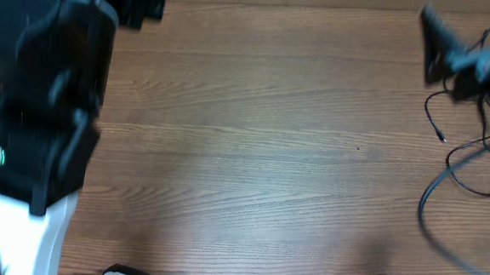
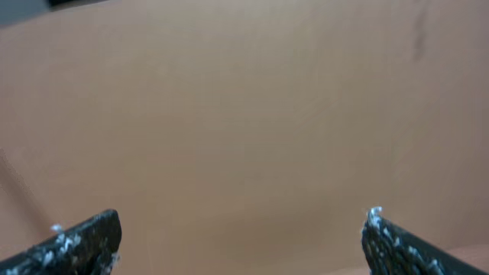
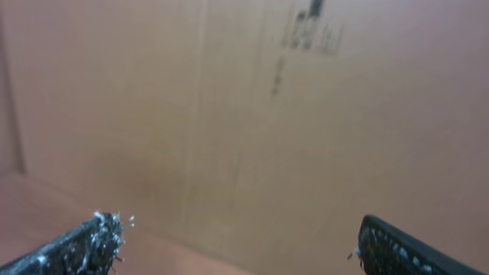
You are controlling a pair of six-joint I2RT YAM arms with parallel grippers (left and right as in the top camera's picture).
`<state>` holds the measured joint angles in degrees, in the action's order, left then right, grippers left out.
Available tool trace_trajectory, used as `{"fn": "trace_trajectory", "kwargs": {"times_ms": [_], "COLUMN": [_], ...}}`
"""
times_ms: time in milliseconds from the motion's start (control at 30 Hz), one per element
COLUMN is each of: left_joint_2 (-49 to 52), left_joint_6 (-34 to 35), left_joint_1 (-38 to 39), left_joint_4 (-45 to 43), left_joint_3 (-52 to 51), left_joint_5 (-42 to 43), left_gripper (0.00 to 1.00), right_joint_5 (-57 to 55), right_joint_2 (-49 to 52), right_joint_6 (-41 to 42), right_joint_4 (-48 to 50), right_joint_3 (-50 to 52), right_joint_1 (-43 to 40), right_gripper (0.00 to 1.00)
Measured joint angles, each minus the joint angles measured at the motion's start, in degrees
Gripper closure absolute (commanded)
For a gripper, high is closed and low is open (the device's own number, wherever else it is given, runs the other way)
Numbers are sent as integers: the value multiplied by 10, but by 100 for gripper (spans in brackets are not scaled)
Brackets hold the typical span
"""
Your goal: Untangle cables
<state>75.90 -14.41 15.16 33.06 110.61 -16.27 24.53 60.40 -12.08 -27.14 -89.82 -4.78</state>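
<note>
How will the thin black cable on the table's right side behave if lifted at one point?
Probably floppy: the cable lies in loose curves, so it should drape and trail rather than hold shape. Likely light, being so thin. Its loops seem to cross at the right edge, so lifting may drag neighbouring strands; the plug tip could snag.

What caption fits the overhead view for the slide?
Loose black cables at the table's right edge, by the right arm; left arm far left.
</note>
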Motion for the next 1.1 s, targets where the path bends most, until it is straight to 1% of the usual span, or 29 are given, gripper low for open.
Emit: {"fn": "trace_trajectory", "kwargs": {"times_ms": [33,67,100,133,233,267,333,367,400,433,467,500,567,600,633,700,767,833,967,1033,1100], "left_joint_2": [-46,-70,-113,-136,-236,-260,-310,-330,-349,-356,-358,-358,-358,-358,-359,-360,-360,-360,-360,-360,-359], "left_joint_6": [-5,-7,-8,-8,-6,-6,-6,-6,-6,-6,-6,-6,-6,-6,-6,-6,-6,-6,-6,-7,-8], "left_joint_1": [-3,-6,-10,-11,-20,-24,-33,-38,-46,-50,-55,-58,-61,-61,-61,-62,-62,-62,-62,-62,-62], "left_joint_4": [-17,-28,-46,-51,-108,-120,-154,-167,-177,-179,-181,-182,-184,-185,-187,-185,-183,-182,-181,-181,-181], "left_joint_3": [-63,-95,-148,-172,-285,-313,-368,-394,-426,-437,-444,-449,-454,-454,-454,-454,-454,-454,-454,-454,-454], "left_joint_5": [-9,-12,-14,-15,-8,-4,2,7,17,23,31,41,57,63,67,73,75,77,77,77,77], "left_gripper": [0,0,0,0,0,0,0,0,0,0,0,0,0,0,0,0,0,0,0,0,0], "right_joint_5": [11,18,26,31,37,35,-12,-58,-160,-200,-248,-282,-336,-338,-329,-317,-292,-275,-233,-218,-202], "right_joint_2": [-39,-67,-114,-145,-245,-268,-318,-331,-349,-353,-358,-360,-362,-361,-365,-373,-393,-412,-455,-462,-463], "right_joint_6": [-2,-2,1,2,5,5,14,24,53,85,120,145,172,172,169,169,169,169,169,169,167], "right_joint_4": [45,72,109,136,229,242,248,229,174,143,85,50,19,36,65,101,126,140,145,144,116], "right_joint_3": [54,91,140,168,246,259,273,272,275,274,273,278,323,349,414,472,561,618,696,722,748], "right_joint_1": [0,0,0,0,0,0,0,2,2,2,2,2,2,2,2,2,2,2,2,2,2], "right_gripper": [0,0,0,0,0,0,0,0,0,0,0,0,0,0,0,0,0,0,0,0,0]}}
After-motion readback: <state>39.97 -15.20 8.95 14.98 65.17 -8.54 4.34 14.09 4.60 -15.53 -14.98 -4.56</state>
